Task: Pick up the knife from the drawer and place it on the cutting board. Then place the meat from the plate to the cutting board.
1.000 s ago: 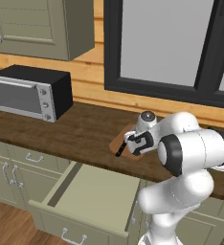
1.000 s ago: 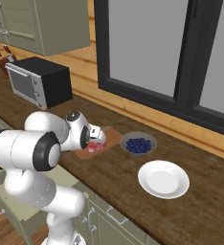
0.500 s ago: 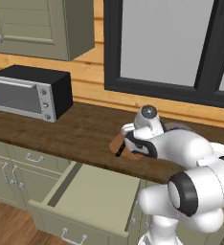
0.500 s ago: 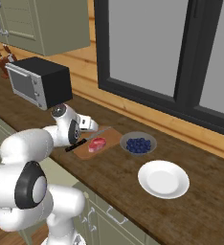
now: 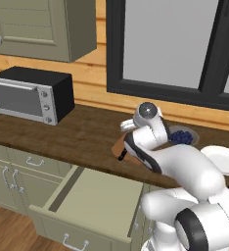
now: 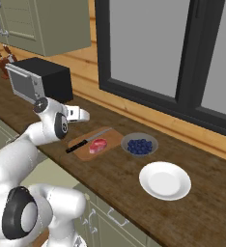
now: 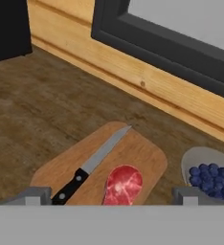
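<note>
Meat [image 7: 124,184], a red-pink raw chunk, lies on the wooden cutting board [image 7: 142,155] beside the black-handled knife [image 7: 92,165]. Just beyond sit a grey bowl of blueberries [image 6: 140,144] and a white plate [image 6: 165,180]. The gripper [image 7: 109,195] hovers above the board, fingers spread and holding nothing; the olive-green drawer [image 5: 97,201] stands open.

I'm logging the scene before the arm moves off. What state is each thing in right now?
knife: lying flat on the cutting board
cutting board: on the counter, holding knife and meat
meat: on the board beside the knife
plate: bare
drawer: pulled open, nothing in it
bowl: filled with blueberries
microwave: door closed
gripper: open, above the board
</note>
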Controlling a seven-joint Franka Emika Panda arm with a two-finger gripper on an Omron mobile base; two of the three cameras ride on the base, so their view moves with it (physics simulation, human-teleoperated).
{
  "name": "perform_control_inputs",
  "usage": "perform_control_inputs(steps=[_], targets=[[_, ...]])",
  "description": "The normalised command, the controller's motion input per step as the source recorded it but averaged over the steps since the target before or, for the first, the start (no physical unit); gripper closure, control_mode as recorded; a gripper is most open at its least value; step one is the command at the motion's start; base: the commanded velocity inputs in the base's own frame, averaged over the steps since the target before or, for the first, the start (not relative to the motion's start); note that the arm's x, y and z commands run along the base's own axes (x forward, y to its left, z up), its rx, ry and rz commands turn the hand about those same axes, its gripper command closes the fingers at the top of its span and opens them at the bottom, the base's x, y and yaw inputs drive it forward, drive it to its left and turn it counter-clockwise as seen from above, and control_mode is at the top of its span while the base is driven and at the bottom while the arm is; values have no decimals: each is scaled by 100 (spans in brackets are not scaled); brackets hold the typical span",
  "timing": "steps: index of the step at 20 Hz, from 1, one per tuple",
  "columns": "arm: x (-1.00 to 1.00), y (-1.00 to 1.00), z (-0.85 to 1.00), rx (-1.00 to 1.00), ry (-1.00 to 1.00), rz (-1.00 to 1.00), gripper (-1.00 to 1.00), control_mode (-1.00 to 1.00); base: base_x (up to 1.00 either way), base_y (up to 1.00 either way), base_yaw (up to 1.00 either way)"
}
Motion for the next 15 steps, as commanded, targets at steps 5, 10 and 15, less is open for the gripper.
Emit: perform_control_inputs(steps=[5, 10, 15], targets=[[-30, 1, 28, -5, -4, 0, -100, -100, 0, 0, 0], [-28, 0, 29, -2, -1, 0, -100, -100, 0, 0, 0], [-27, 0, 32, -3, -4, 0, -100, -100, 0, 0, 0]])
